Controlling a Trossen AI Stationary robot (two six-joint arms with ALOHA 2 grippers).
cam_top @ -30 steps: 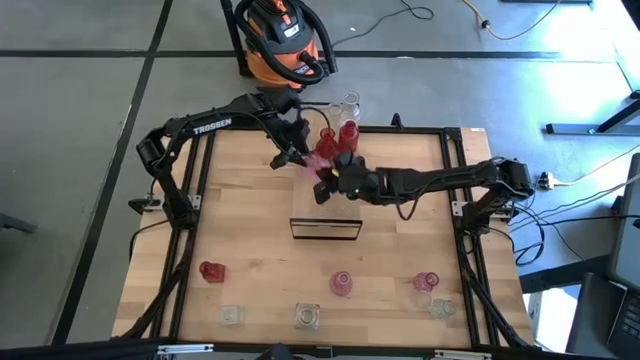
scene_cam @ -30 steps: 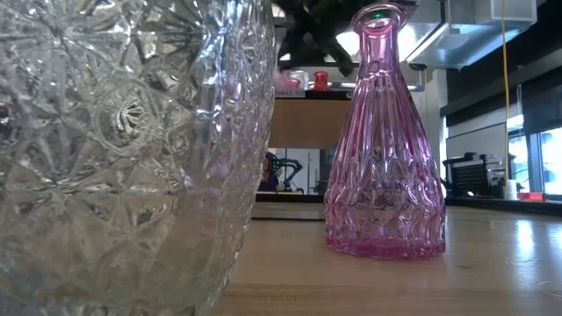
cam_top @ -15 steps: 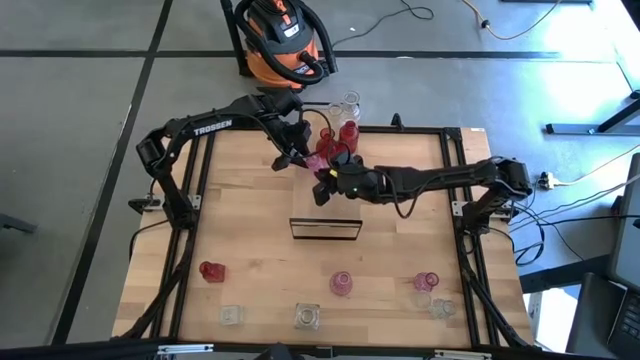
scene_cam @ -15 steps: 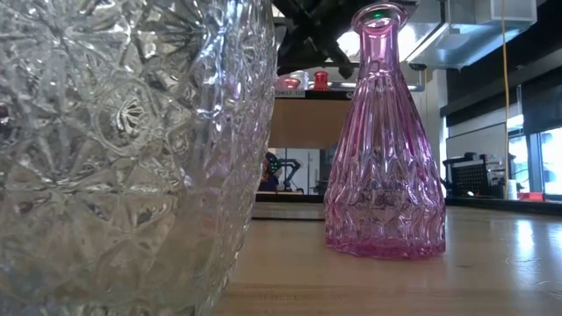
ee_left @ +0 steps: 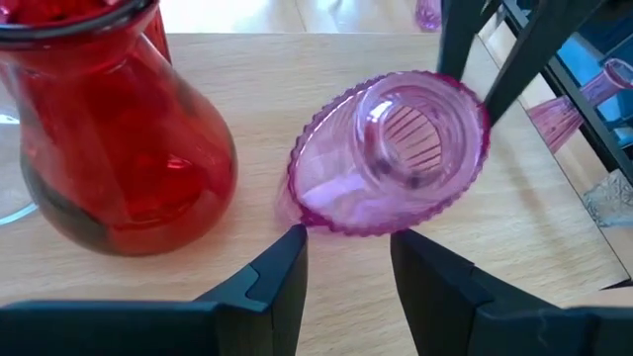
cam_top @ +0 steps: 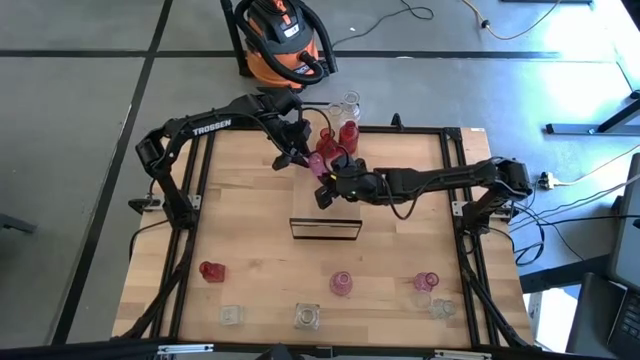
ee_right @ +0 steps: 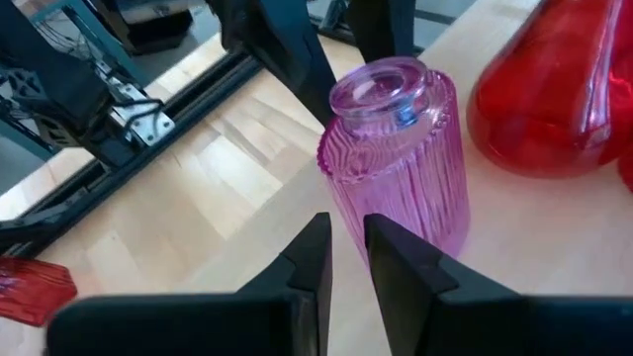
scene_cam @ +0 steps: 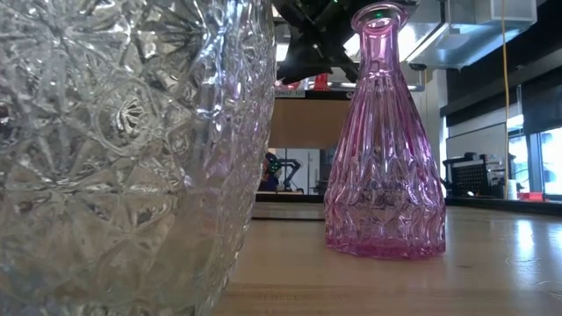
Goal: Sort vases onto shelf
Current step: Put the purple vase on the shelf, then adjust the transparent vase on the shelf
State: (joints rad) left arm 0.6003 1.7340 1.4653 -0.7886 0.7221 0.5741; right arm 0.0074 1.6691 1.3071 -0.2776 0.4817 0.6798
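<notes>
A small ribbed pink vase [cam_top: 317,163] hangs tilted over the far end of the shelf [cam_top: 325,208], between my two grippers. My right gripper [cam_top: 326,179] is shut on the vase's end nearest it [ee_right: 396,158]. My left gripper [ee_left: 348,247] is open, its fingertips at the scalloped edge of the vase's other end [ee_left: 391,148]. Two red vases [cam_top: 328,140] [cam_top: 347,135] stand on their bases on the shelf just beyond. A clear vase [cam_top: 350,103] stands behind them. My right gripper pinches the pink vase at the rim nearest my wrist [ee_right: 381,235], its two fingers close together and hiding the exact spot. It comes slanting down from the table's right. The vase is tilted, its other end toward my left gripper. I cannot tell whether it touches the shelf. My left gripper has one fingertip [ee_left: 295,237] against the vase's scalloped edge [ee_left: 326,223]; I cannot tell whether it touches.
More vases stand along the table's near edge: a red one [cam_top: 211,271], two pink [cam_top: 341,283] [cam_top: 426,282], and clear ones [cam_top: 231,315] [cam_top: 307,317]. In the low view the nearest clear one [scene_cam: 132,149] and a tall pink one [scene_cam: 384,149] block much of the scene. An orange vacuum [cam_top: 285,40] stands beyond the table.
My right gripper has tipped a little at the wrist without shifting place. The pink vase has swung with it and now lies closer to my left gripper. In the low view the dark fingers show lower above the shelf.
</notes>
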